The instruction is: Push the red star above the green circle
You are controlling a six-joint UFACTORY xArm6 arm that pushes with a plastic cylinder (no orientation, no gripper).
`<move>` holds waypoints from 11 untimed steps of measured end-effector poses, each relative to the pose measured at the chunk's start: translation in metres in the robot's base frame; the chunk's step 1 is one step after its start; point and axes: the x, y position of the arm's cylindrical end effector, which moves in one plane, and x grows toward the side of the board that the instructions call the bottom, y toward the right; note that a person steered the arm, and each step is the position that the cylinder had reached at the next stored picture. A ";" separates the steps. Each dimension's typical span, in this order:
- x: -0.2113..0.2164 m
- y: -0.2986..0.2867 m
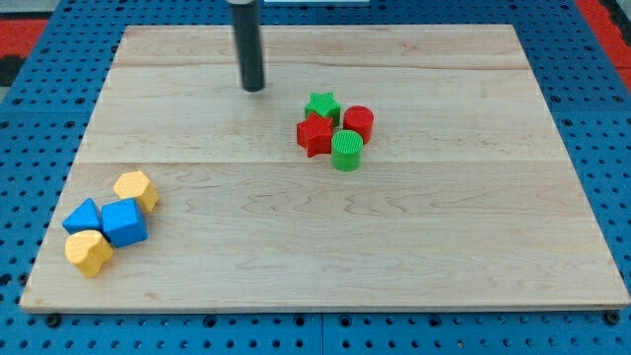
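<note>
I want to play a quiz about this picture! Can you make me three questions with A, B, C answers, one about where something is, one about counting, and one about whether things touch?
1. Where is my tip?
A. To the upper left of the red and green bunch
B. Among the blue and yellow blocks
C. At the board's bottom right corner

2. How many blocks are on the board?
A. Four
B. Six
C. Eight

3. Is my tip touching a block?
A. Yes, the red star
B. Yes, a yellow block
C. No, bare wood lies around it

Answers:
1 A: it stands up and left of the red star and green star.
2 C: those two, the red cylinder, the green circle, two blue blocks and two yellow blocks.
3 C: there is a gap to the nearest block.
</note>
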 end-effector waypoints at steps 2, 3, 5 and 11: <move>0.004 0.182; 0.037 0.216; 0.149 0.186; 0.134 0.139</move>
